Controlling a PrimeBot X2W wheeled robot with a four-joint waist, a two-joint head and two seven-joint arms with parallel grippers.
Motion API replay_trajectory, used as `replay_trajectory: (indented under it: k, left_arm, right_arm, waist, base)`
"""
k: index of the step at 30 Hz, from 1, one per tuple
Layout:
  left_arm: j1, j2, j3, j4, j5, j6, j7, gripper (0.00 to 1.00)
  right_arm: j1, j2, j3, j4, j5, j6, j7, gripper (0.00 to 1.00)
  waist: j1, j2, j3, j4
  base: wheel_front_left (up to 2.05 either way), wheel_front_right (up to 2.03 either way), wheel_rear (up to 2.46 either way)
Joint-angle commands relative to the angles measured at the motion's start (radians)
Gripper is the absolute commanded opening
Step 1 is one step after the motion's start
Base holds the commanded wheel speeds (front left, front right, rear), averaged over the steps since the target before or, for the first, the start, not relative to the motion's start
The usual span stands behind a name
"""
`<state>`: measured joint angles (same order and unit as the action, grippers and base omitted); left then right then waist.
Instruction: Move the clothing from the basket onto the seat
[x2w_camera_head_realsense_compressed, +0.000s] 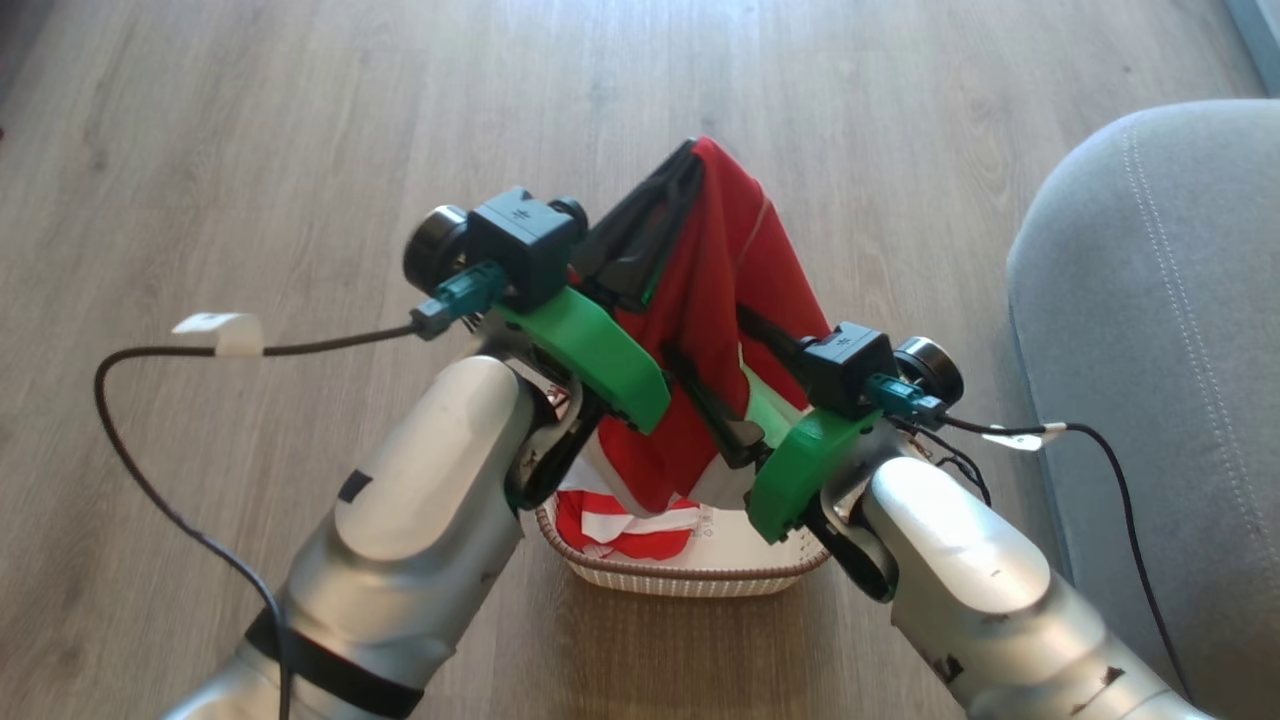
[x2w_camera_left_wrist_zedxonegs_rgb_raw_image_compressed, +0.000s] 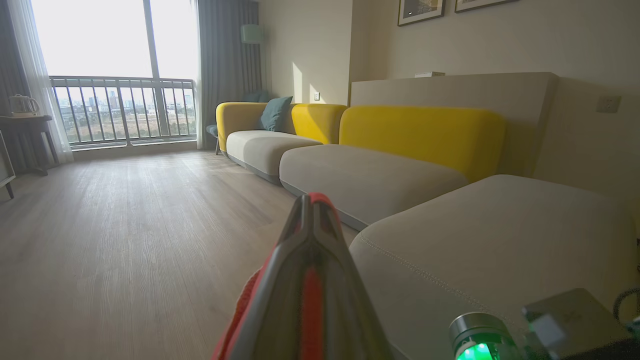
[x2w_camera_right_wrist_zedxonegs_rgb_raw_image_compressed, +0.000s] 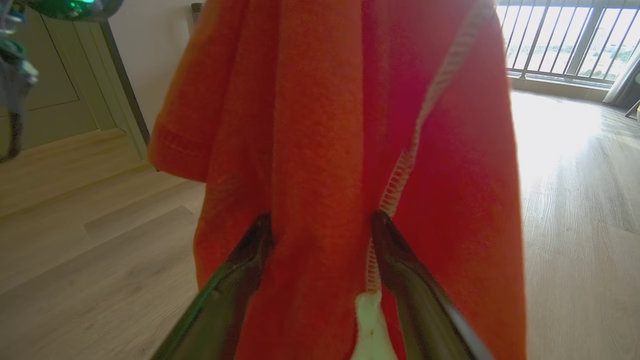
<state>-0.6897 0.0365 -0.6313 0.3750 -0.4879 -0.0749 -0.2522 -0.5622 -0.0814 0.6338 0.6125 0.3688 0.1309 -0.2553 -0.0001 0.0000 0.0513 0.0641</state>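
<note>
The clothing (x2w_camera_head_realsense_compressed: 720, 260) in the head view is mostly one red garment hanging in a tall peak above the basket (x2w_camera_head_realsense_compressed: 700, 578). Its long axis runs down from the top corner to the tail, which trails into the basket where another red-and-white piece (x2w_camera_head_realsense_compressed: 620, 525) lies. The left jaws are clamped tight on that top corner, while the right jaws sit lower on the drape, parted, with a fold of cloth between them. The seat (x2w_camera_head_realsense_compressed: 1150, 300) lies to the robot's right, just past the right arm, so I judge that the carry must swing rightward and that the right arm is nearer. In the left wrist view the two fingers (x2w_camera_left_wrist_zedxonegs_rgb_raw_image_compressed: 300, 280) are pressed together with a red strip pinched between, and the seat (x2w_camera_left_wrist_zedxonegs_rgb_raw_image_compressed: 500, 240) lies close on the right of them. In the right wrist view the fingers (x2w_camera_right_wrist_zedxonegs_rgb_raw_image_compressed: 400, 260) stand apart on either side of the hanging red cloth (x2w_camera_right_wrist_zedxonegs_rgb_raw_image_compressed: 310, 125), a stitched seam beside one; whether the pads press it I cannot tell.
</note>
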Motion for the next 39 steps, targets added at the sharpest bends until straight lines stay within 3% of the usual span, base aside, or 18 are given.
replay_trajectory:
  k: [1, 9, 10, 11, 12, 22, 23, 25, 27, 39]
  left_arm:
    - [-0.059, 0.014, 0.023, -0.040, -0.008, 0.006, -0.010, 0.00]
    - [-0.068, 0.014, -0.032, -0.054, -0.041, 0.020, -0.010, 0.00]
    - [-0.069, 0.014, -0.036, -0.055, -0.044, 0.021, -0.010, 0.00]
    - [-0.070, 0.014, -0.040, -0.055, -0.046, 0.022, -0.010, 0.00]
    - [-0.070, 0.014, -0.043, -0.055, -0.048, 0.023, -0.010, 0.00]
    - [-0.063, 0.014, -0.027, -0.030, -0.036, 0.029, -0.010, 0.00]
    - [-0.062, 0.014, -0.023, -0.025, -0.030, 0.028, -0.010, 0.15]
    - [-0.057, 0.014, -0.016, -0.017, -0.019, 0.024, -0.010, 0.95]
    - [-0.054, 0.014, -0.012, -0.010, -0.014, 0.021, -0.010, 1.00]
    - [-0.019, 0.014, 0.004, 0.123, 0.046, -0.036, -0.010, 1.00]
  right_arm:
    - [-0.044, 0.025, 0.013, -0.012, -0.005, 0.000, -0.006, 1.00]
    - [-0.084, 0.031, 0.089, 0.109, 0.047, 0.000, -0.006, 1.00]
    - [-0.089, 0.031, 0.103, 0.117, 0.059, 0.000, -0.006, 0.85]
    - [-0.095, 0.031, 0.112, 0.122, 0.071, 0.000, -0.006, 0.39]
    - [-0.102, 0.031, 0.119, 0.126, 0.081, 0.000, -0.006, 0.00]
    - [-0.117, 0.031, 0.129, 0.115, 0.114, 0.000, -0.006, 0.00]
    - [-0.116, 0.031, 0.124, 0.114, 0.111, 0.000, -0.006, 0.00]
    - [-0.113, 0.031, 0.109, 0.111, 0.103, 0.000, -0.006, 0.00]
    - [-0.110, 0.031, 0.100, 0.109, 0.098, 0.000, -0.006, 0.00]
    - [-0.034, 0.021, -0.052, -0.005, 0.014, 0.000, -0.006, 0.00]
  waist:
    - [0.0001, 0.0000, -0.003, 0.007]
    - [0.0001, 0.0000, -0.010, 0.041]
    - [0.0001, 0.0000, -0.009, 0.044]
    - [0.0001, 0.0000, -0.008, 0.047]
    - [0.0001, 0.0000, -0.007, 0.049]
    - [0.0001, 0.0000, 0.009, 0.033]
    - [0.0001, 0.0000, 0.011, 0.028]
    - [0.0001, 0.0000, 0.015, 0.018]
    - [0.0001, 0.0000, 0.017, 0.013]
    - [0.0001, 0.0000, 0.023, -0.081]
  base:
    - [0.00, 0.00, 0.00]
    - [0.00, 0.00, 0.00]
    - [0.00, 0.00, 0.00]
    - [0.00, 0.00, 0.00]
    - [0.00, 0.00, 0.00]
    - [0.00, 0.00, 0.00]
    - [0.00, 0.00, 0.00]
    - [0.00, 0.00, 0.00]
    - [0.00, 0.00, 0.00]
    - [0.00, 0.00, 0.00]
